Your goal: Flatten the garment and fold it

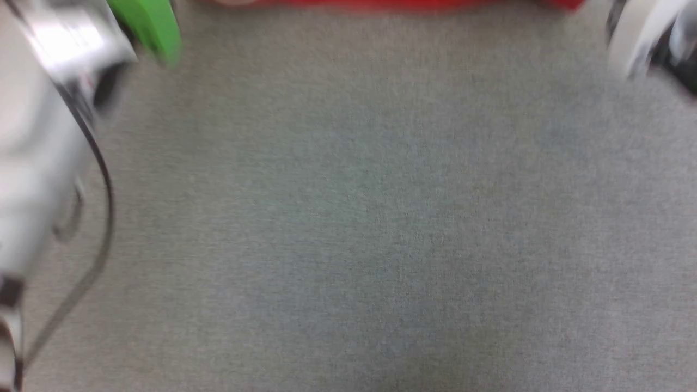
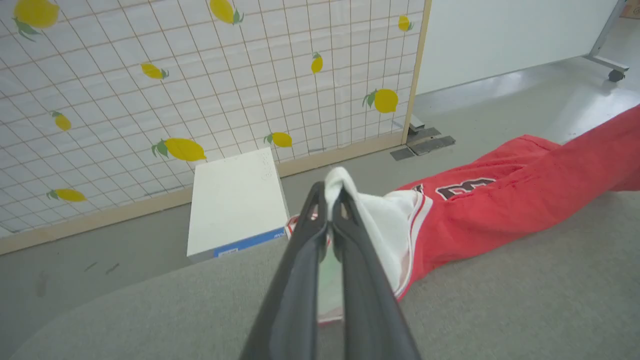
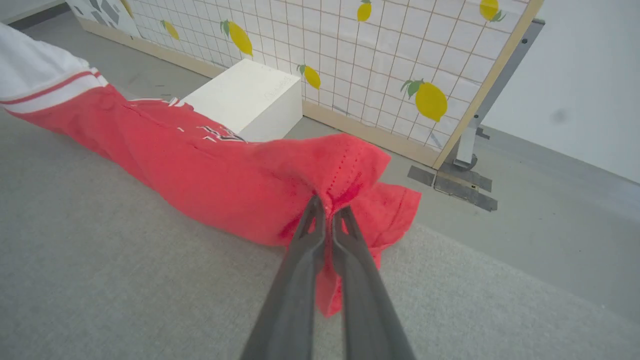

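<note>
Left gripper (image 2: pixel 329 195) is pinching the white sleeve (image 2: pixel 385 225) of the garment (image 2: pixel 500 215), fingers pressed together on the cloth. The garment is hanging as a loose, bunched red band above the grey surface (image 2: pixel 525 300), running between the two grippers near the far edge. Right gripper (image 3: pixel 328 207) is gripping a red fold at the other end, fingers closed on it. A white box (image 3: pixel 250 100) is sitting on the floor beyond, before a lemon-print panel (image 3: pixel 400 50). Head view is blurring; a red strip is showing along its top edge.
</note>
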You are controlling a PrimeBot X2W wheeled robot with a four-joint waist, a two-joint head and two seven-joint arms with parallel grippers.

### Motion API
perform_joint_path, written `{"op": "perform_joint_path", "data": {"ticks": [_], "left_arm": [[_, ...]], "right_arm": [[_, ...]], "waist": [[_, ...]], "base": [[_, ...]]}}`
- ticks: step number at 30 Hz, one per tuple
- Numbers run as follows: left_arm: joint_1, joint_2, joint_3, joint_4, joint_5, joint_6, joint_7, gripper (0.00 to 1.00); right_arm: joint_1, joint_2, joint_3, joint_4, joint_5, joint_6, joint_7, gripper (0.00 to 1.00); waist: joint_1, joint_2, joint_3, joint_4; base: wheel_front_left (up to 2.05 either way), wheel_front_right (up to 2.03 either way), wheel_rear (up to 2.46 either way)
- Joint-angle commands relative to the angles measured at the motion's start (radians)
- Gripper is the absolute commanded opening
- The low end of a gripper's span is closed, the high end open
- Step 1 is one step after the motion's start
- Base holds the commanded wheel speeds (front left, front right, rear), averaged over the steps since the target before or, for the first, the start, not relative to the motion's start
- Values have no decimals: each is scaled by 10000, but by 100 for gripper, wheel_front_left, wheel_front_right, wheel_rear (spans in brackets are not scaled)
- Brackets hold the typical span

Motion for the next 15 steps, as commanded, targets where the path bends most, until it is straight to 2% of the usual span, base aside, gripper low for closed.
{"op": "perform_joint_path", "data": {"ticks": [1,4,15], "left_arm": [[745,237,-112,-372,-140,186,106,0],[2195,788,-382,-1445,-410,565,525,0],[6799,3691,-1180,-6282,-1412,2586,1811,0]], "right_arm": [[570,-155,147,-213,172,-13,34,0],[1632,-459,382,-653,469,-13,194,0],[4792,-1850,827,-2625,1098,-13,1353,0]], "waist": [[1,0,-1123,392],[1,0,-1633,429],[1,0,-2892,479]], "base": [[0,0,0],[0,0,0],[0,0,0]]}}
